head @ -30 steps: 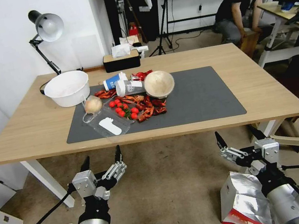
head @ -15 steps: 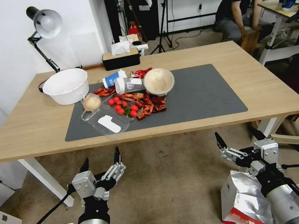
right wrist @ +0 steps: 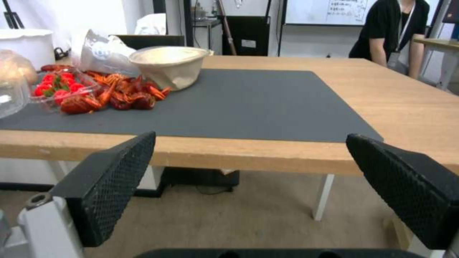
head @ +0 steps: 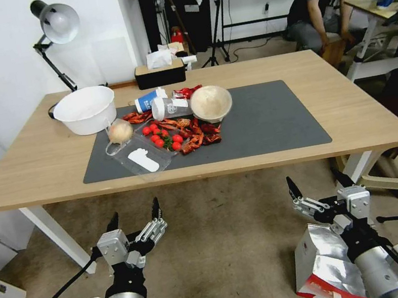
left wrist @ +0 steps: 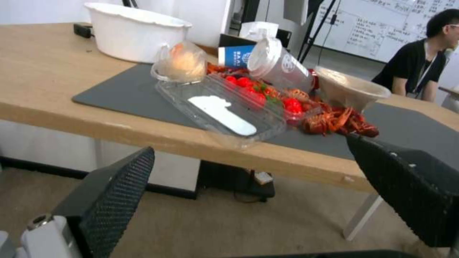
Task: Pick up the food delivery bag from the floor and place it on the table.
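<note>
While the food delivery bag [head: 327, 262] is lying on the floor [head: 226, 247] at my near right, I am judging that the task is at its first step, the approach; nothing is being lifted yet. I am holding the right gripper [head: 318, 183] at about table height, far above the bag, jaws spread wide and holding nothing. The left gripper [head: 134, 215] is hanging at the near left, also wide open and empty, above bare floor. For the next move I am thinking the right arm must go down and take the bag by its upper edge, because the foil is looking thin and soft. Farther away the table [head: 369, 124] is standing, and I am counting on it one white bowl [head: 84, 110], one paper bowl [head: 210, 104], two tipped cups and one dark mat [head: 266, 121], whose right half is free for the bag.
</note>
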`<state>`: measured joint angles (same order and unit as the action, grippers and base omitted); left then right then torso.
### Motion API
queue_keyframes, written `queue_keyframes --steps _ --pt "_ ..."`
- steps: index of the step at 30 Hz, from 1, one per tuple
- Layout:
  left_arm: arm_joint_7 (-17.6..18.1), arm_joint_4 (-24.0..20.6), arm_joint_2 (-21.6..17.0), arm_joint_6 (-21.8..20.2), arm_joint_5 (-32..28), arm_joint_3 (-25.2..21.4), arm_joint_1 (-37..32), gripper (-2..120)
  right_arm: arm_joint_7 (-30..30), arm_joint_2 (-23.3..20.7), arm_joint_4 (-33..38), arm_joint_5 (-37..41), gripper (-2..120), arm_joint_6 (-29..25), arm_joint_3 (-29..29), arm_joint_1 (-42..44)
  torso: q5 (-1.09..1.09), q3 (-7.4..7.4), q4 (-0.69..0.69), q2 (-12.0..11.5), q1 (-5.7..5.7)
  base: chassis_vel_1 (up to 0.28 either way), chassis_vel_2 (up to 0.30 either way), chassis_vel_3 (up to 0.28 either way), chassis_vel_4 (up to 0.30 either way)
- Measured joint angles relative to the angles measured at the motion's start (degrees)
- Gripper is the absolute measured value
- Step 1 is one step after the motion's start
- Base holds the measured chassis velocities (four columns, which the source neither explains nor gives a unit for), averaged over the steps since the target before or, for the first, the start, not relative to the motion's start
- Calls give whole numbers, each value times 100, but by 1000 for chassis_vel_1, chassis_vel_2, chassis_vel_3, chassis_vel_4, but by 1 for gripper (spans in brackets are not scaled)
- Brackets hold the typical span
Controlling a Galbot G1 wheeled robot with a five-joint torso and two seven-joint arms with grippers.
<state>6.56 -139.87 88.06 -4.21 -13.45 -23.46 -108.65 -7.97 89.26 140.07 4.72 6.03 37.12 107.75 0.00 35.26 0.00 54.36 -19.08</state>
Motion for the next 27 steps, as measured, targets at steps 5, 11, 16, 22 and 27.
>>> queue_keyframes --steps 5,11,16,22,27 --pt "-8 17 0 3 14 -3 10 100 -2 -2 -26 -2 100 -3 2 -5 0 -73 0 -130 55 0 0 0 0" --pt "-22 59 -17 14 29 -40 14 100 -8 -5 -67 -2 100 -16 -4 -11 0 -172 0 -303 129 0 0 0 0" --pt "-26 81 -24 21 31 -53 27 100 -16 -5 -95 -3 100 -17 -7 -19 0 -250 0 -434 183 0 0 0 0" --pt "-38 101 -28 23 43 -55 30 100 -24 -5 -118 -4 100 -17 -13 -22 0 -313 0 -546 231 0 0 0 0" --pt "-40 108 -29 29 46 -56 30 100 -26 -3 -127 -11 100 -17 -19 -23 0 -346 0 -602 254 0 0 0 0"
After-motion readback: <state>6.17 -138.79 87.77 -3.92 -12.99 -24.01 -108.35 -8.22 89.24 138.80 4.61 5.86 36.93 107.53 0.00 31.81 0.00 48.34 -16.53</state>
